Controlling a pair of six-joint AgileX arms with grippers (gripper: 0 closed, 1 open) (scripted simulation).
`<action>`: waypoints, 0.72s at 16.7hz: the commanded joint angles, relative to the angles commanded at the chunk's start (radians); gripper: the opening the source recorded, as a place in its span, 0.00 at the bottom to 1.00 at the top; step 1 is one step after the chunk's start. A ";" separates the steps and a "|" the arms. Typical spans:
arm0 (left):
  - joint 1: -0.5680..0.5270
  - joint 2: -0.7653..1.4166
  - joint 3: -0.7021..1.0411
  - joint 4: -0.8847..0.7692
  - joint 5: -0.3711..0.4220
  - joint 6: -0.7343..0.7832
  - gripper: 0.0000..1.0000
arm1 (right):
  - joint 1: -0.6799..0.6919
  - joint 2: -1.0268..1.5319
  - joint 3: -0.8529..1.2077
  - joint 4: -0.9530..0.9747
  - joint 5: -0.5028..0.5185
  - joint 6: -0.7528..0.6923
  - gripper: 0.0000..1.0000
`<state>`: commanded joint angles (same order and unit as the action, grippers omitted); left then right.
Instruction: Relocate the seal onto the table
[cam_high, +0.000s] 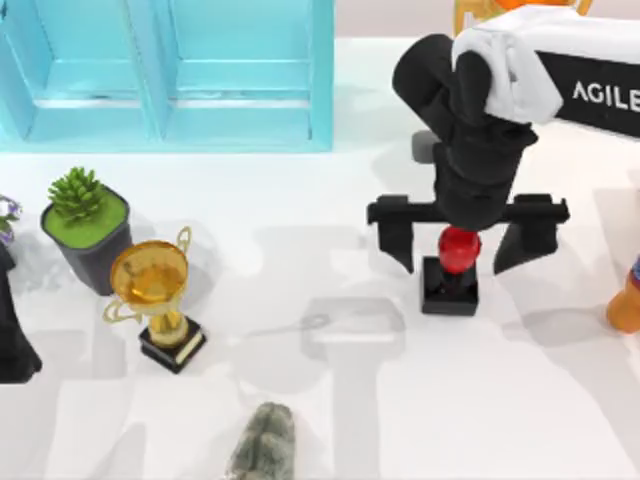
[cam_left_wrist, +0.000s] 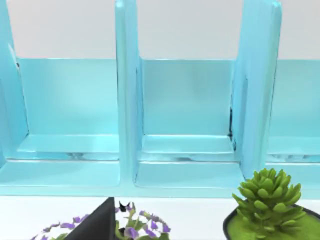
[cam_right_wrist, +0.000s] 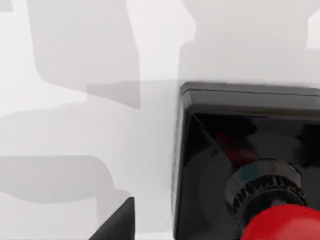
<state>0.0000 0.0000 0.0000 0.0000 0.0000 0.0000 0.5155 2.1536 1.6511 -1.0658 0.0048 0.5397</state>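
The seal (cam_high: 450, 272), a glossy red knob on a black square base, stands upright on the white table (cam_high: 330, 400) right of centre. My right gripper (cam_high: 458, 248) hangs directly over it, open, its two black fingers spread wide on either side of the knob and not touching it. In the right wrist view the seal (cam_right_wrist: 240, 150) is seen close from above, with one fingertip (cam_right_wrist: 120, 225) well apart from its base. My left arm (cam_high: 12, 335) is parked at the table's far left edge.
A light-blue cabinet (cam_high: 170, 70) spans the back left. A potted succulent (cam_high: 85, 225) and a gold trophy (cam_high: 155, 290) stand at the left, and a grey-green lump (cam_high: 265, 445) lies at the front. An orange object (cam_high: 627, 300) sits at the right edge.
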 joint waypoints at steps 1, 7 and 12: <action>0.000 0.000 0.000 0.000 0.000 0.000 1.00 | 0.000 0.000 0.000 0.000 0.000 0.000 1.00; 0.000 0.000 0.000 0.000 0.000 0.000 1.00 | -0.002 0.000 0.003 -0.003 0.000 0.000 1.00; 0.000 0.000 0.000 0.000 0.000 0.000 1.00 | -0.004 0.024 0.173 -0.168 0.000 0.007 1.00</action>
<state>0.0000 0.0000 0.0000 0.0000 0.0000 0.0000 0.5119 2.1779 1.8239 -1.2335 0.0049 0.5462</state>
